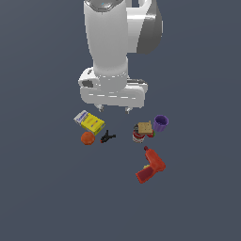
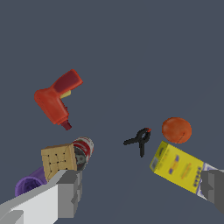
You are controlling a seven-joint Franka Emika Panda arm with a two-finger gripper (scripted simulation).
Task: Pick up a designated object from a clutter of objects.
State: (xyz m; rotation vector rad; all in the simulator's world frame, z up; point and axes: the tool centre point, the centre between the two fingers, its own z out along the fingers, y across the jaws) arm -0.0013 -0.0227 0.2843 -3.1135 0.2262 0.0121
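Observation:
The designated object, a tiny black clamp [image 1: 107, 137] with small red tips, lies on the floor between the orange ball [image 1: 87, 138] and the can [image 1: 138, 135]. In the wrist view the clamp [image 2: 140, 139] shows beside the ball [image 2: 176, 130] and the yellow box [image 2: 179, 167]. My gripper [image 1: 114, 109] hangs above the clutter of objects, behind the clamp and apart from it. It is open, with nothing between its fingers [image 2: 65, 192].
A yellow box [image 1: 89, 122] with a blue-white end lies behind the ball. A sandwich-like block [image 1: 145, 128] leans on the can, with a purple cup [image 1: 160, 123] beside it. A red drill [image 1: 150, 165] lies nearer the front.

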